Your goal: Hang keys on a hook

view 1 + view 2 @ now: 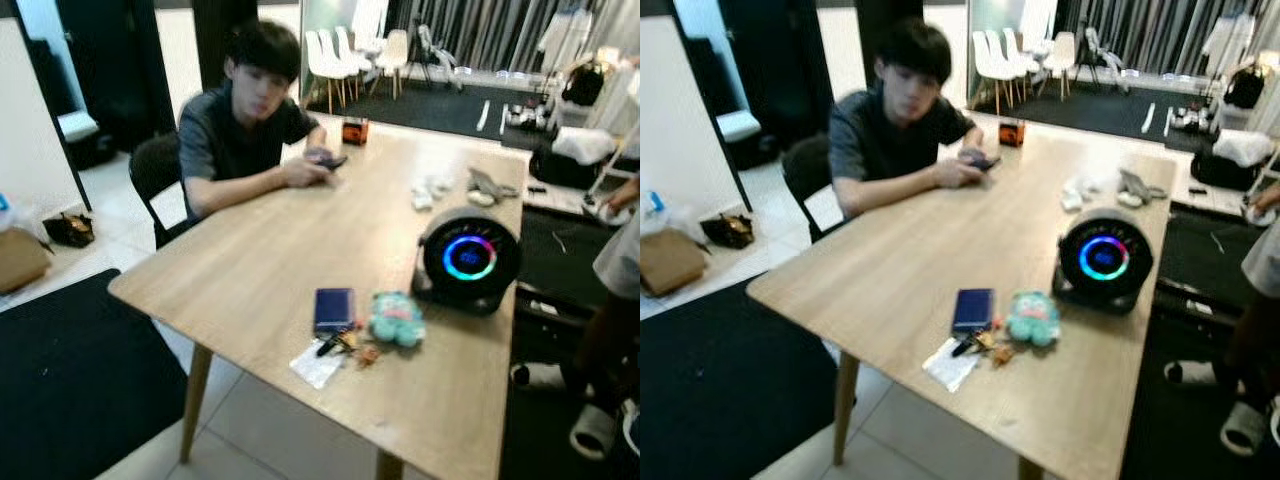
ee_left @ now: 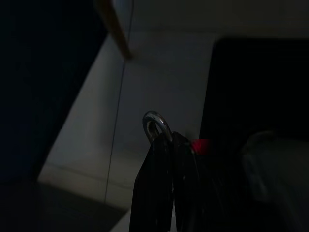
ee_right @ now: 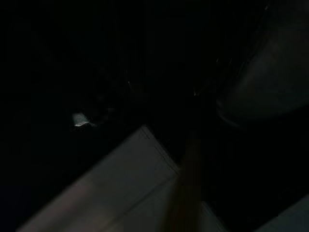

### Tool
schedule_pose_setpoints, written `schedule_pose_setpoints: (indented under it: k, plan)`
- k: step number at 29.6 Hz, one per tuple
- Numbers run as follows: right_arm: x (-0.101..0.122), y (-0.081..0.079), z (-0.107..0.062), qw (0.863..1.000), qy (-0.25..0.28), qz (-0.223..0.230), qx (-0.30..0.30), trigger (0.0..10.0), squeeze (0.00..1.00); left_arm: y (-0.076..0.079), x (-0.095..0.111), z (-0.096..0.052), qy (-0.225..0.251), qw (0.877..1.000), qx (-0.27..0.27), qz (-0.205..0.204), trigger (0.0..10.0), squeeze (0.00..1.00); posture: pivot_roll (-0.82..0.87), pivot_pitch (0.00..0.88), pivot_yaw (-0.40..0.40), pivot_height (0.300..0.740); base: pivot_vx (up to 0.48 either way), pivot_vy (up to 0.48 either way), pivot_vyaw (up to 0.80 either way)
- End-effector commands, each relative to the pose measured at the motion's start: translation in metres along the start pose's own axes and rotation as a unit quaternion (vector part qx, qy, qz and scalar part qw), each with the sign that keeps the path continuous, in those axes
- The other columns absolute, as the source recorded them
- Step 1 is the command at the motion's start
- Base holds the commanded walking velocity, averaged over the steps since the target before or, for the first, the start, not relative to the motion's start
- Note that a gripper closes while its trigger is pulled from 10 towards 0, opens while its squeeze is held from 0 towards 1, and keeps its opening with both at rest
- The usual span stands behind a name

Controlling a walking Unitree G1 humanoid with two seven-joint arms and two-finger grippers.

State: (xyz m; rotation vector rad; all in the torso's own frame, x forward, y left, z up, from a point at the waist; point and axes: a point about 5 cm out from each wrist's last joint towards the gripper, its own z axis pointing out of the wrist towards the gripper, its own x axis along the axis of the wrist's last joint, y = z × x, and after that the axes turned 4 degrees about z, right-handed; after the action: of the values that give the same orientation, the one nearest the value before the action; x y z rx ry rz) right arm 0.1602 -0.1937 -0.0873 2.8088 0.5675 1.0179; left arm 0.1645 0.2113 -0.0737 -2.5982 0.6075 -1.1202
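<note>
Pale wood table (image 1: 250, 270) in the head views carries the keys (image 1: 338, 345) near its near edge, lying just in front of a dark blue wallet (image 1: 333, 308), touching a white paper scrap (image 1: 316, 364) and just left of a teal plush toy (image 1: 396, 318); farther right stands a round black speaker (image 1: 468, 258) with a glowing ring, and a seated person (image 1: 245, 120) leans on the far left side. The left wrist view is dim, showing the left gripper (image 2: 166, 188) over tiled floor with its two black fingers (image 2: 152, 193) pressed close together and a metal ring (image 2: 155, 123) held between them at their tips. The right wrist view is almost black, so I cannot tell how the right gripper stands.
</note>
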Motion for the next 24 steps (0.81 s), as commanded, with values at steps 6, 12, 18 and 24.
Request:
schedule_pose_setpoints:
  k: [6,12,18,24]
  plan:
    - [-0.0032,-0.0069,-0.0008,1.000,-0.005,0.008,0.006,10.0,0.00,-0.0004,-0.0050,-0.0022,-0.008,1.000,0.000,0.001,10.0,0.00,0.09,0.078,-0.011,0.740,0.000,-0.085,0.00]
    - [-0.0039,-0.0075,-0.0010,1.000,-0.006,0.009,0.006,10.0,0.00,-0.0013,-0.0040,-0.0017,-0.008,1.000,0.001,0.001,10.0,0.00,0.09,0.079,-0.008,0.740,0.000,0.000,0.00]
    - [-0.0044,-0.0082,-0.0012,1.000,-0.006,0.010,0.007,10.0,0.00,-0.0017,-0.0020,-0.0013,-0.004,1.000,0.001,0.001,10.0,0.00,0.10,0.080,-0.007,0.740,0.000,0.000,0.00]
    - [-0.0047,-0.0085,-0.0014,1.000,-0.006,0.010,0.008,10.0,0.00,-0.0017,-0.0020,-0.0017,-0.004,1.000,0.002,0.002,10.0,0.00,0.10,0.080,-0.009,0.740,0.000,0.000,0.00]
